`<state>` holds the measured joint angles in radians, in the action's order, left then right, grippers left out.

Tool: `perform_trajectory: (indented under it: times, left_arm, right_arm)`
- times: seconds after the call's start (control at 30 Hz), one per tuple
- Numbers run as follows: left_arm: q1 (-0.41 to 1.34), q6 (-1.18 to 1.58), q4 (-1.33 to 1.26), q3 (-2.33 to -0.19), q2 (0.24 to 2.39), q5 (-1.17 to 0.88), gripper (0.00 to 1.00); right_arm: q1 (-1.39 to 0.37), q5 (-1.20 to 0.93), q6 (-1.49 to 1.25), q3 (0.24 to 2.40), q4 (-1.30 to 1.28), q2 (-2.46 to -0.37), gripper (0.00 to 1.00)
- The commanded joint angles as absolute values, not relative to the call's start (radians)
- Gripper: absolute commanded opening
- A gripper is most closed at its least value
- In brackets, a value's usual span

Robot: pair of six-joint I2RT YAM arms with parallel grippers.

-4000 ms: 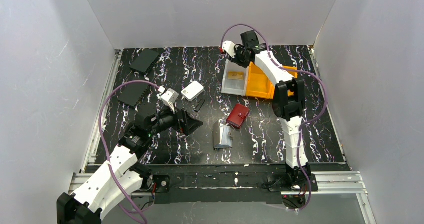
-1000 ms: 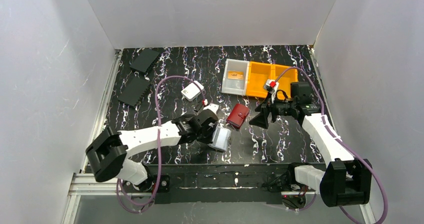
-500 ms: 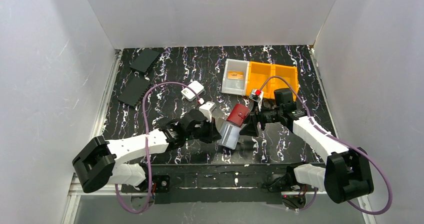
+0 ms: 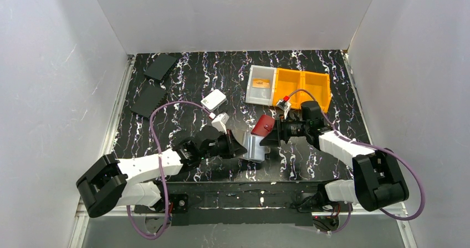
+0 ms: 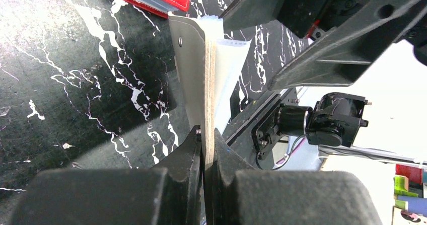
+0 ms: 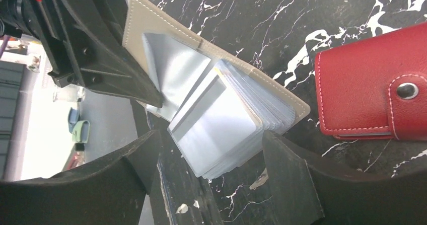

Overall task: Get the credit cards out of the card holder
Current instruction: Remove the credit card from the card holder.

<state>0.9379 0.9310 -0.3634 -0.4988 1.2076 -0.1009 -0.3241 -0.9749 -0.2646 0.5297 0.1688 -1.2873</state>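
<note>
The left gripper [image 5: 205, 137] pinches the taupe card holder [image 5: 190, 59] by one cover, held open at the near middle of the table [image 4: 194, 76]. The right gripper [image 6: 211, 143], jaws wide, has moved in since half a second ago and now straddles its clear sleeves [image 6: 221, 119], beside the red wallet [image 6: 367, 89]. An orange-brown card [image 4: 261, 83] lies in the clear bin [image 4: 260, 97].

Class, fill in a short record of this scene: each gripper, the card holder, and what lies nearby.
left gripper: shut on the card holder cover
right gripper: open, straddling the holder's clear sleeves
card holder: open, sleeves fanned
red wallet: snapped shut, beside the holder
orange-brown card: in the pale bin
</note>
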Motion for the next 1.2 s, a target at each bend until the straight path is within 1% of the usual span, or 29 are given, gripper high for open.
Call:
perform_trajectory:
  times: [0.0, 0.27, 0.53, 0.8, 0.9, 1.0, 1.07, 1.17]
  left_arm:
    - [0.935, 0.938, -0.452, -0.497, 1.162, -0.074, 0.0]
    - [0.934, 0.932, -0.476, -0.484, 1.149, -0.064, 0.0]
    - [0.935, 0.924, -0.482, -0.49, 1.159, -0.069, 0.0]
    - [0.934, 0.93, -0.483, -0.474, 1.167, -0.054, 0.0]
    - [0.934, 0.936, -0.482, -0.466, 1.175, -0.053, 0.0]
    - [0.933, 0.934, -0.484, -0.462, 1.192, -0.054, 0.0]
    - [0.931, 0.932, -0.487, -0.459, 1.203, -0.056, 0.0]
    - [0.931, 0.929, -0.491, -0.453, 1.219, -0.059, 0.0]
  right_arm:
    - [-0.329, -1.005, -0.392, 0.518, 0.293, -1.322, 0.81]
    - [-0.33, -1.034, -0.484, 0.506, 0.372, -1.337, 0.79]
    - [-0.331, -1.074, -0.553, 0.511, 0.433, -1.33, 0.75]
    - [-0.331, -1.078, -0.523, 0.553, 0.355, -1.327, 0.67]
    - [-0.331, -1.066, -0.486, 0.556, 0.318, -1.331, 0.61]
    - [-0.34, -1.045, -0.46, 0.551, 0.301, -1.339, 0.59]
    - [-0.349, -1.026, -0.437, 0.551, 0.284, -1.345, 0.56]
    - [-0.358, -1.016, -0.412, 0.556, 0.272, -1.36, 0.55]
